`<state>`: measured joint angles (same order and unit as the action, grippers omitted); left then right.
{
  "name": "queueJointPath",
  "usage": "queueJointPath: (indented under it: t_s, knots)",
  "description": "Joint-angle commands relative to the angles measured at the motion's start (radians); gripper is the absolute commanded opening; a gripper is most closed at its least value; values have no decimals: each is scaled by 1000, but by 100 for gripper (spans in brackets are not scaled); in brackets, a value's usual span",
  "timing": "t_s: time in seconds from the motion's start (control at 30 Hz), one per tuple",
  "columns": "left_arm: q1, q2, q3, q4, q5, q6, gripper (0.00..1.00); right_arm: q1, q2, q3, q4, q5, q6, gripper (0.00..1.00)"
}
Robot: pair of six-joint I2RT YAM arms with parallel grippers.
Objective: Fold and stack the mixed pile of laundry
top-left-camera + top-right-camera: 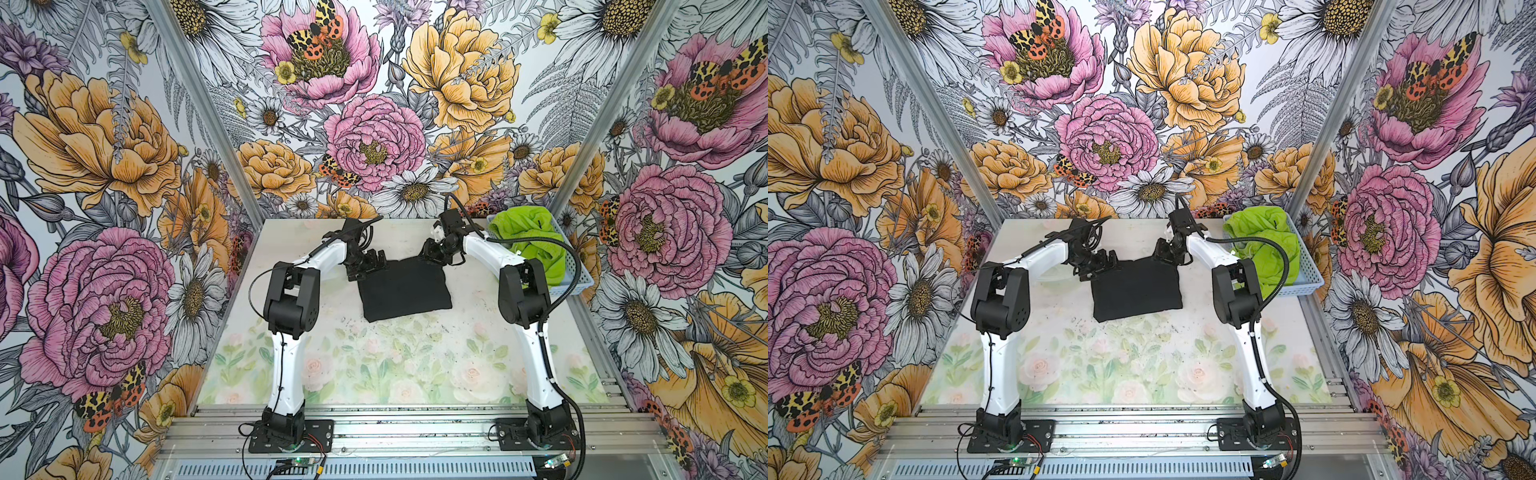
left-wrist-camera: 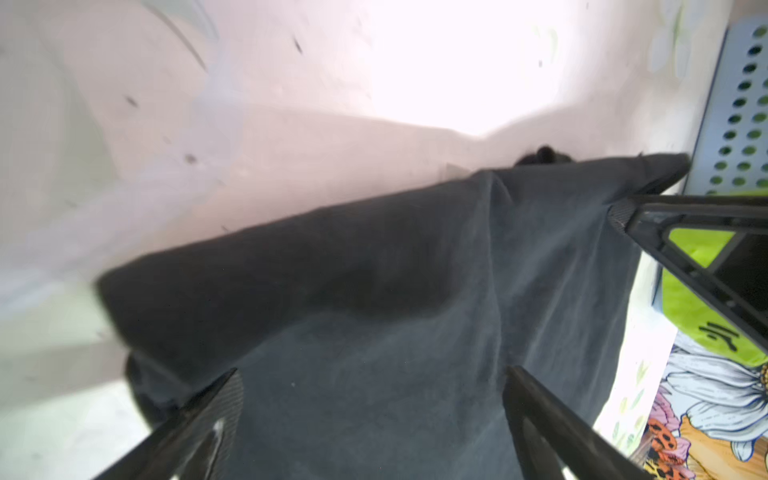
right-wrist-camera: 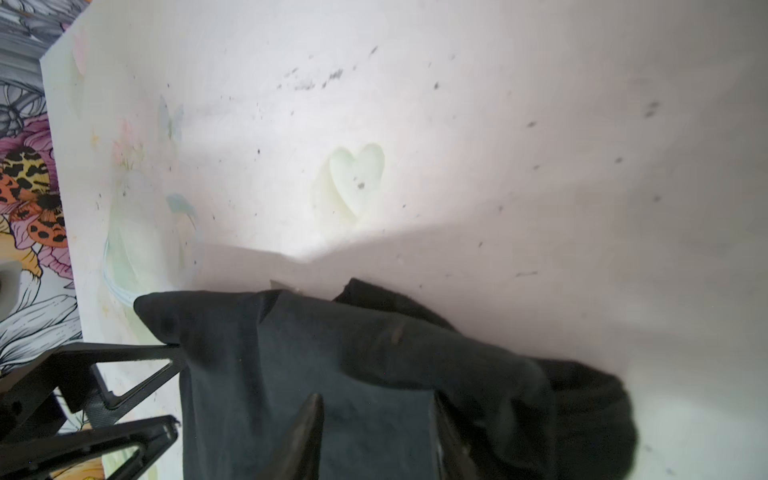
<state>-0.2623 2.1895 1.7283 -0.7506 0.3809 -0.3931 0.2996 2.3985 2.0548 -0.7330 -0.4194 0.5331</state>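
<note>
Black T-shirt (image 1: pixel 403 291) (image 1: pixel 1136 289): folded to a rough rectangle, lying flat on the bench (image 1: pixel 374 365) (image 1: pixel 1100 365), in the middle of its far half, between the two arms. The near edge runs slightly skewed. In the right wrist view the right-hand end shows bulkier, bunched layers.

Left gripper (image 1: pixel 370 264) (image 1: pixel 1100 264): low at the far left corner of the T-shirt. In the left wrist view (image 2: pixel 372 372) its jaws are spread wide, one finger over each side of a flat stretch of the black cloth (image 2: pixel 374 311). Nothing is pinched between them.

Right gripper (image 1: pixel 432 253) (image 1: pixel 1165 251): low at the far right corner of the T-shirt. In the right wrist view (image 3: pixel 376 399) the jaws stand partly apart. The dark cloth (image 3: pixel 332 353) lies flat in the gap below them. Whether the tips touch the fabric cannot be told.

Green shorts (image 1: pixel 528 241) (image 1: pixel 1262 241): crumpled in the light-blue basket (image 1: pixel 579 274) (image 1: pixel 1308 270), heaped above its rim. The basket sits at the far right corner of the bench, just beyond the right arm's elbow. In the left wrist view the shorts (image 2: pixel 698 299) show a small black mark, and the basket's perforated wall (image 2: pixel 739 104) appears just past the end of the T-shirt.

The two garments lie apart, one on the bench and one in the basket.
</note>
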Motion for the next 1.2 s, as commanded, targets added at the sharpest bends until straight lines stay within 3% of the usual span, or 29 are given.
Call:
queueJointPath:
  t_s: [0.0,0.3,0.5,0.8,0.93,1.17]
  knots:
    - [25,23,16,28,-26,8,99,-15,29,30,15,23,8,44]
    - [45,34,-58,62,-28,1,99,-23,25,-35,7,25,-2,44]
    - [39,-37,-74,74,-52,-5,99,-26,-43,-105,7,51,-14,44]
    - [-139,-192,-90,51,-220,-64,99,-28,-339,-276,7,192,-49,66]
    - [-246,-150,-57,-10,-298,-101,99,-33,-464,-403,9,226,-53,71]
    - [-339,-6,51,-83,-328,-121,93,-39,-637,-601,9,259,-61,74]
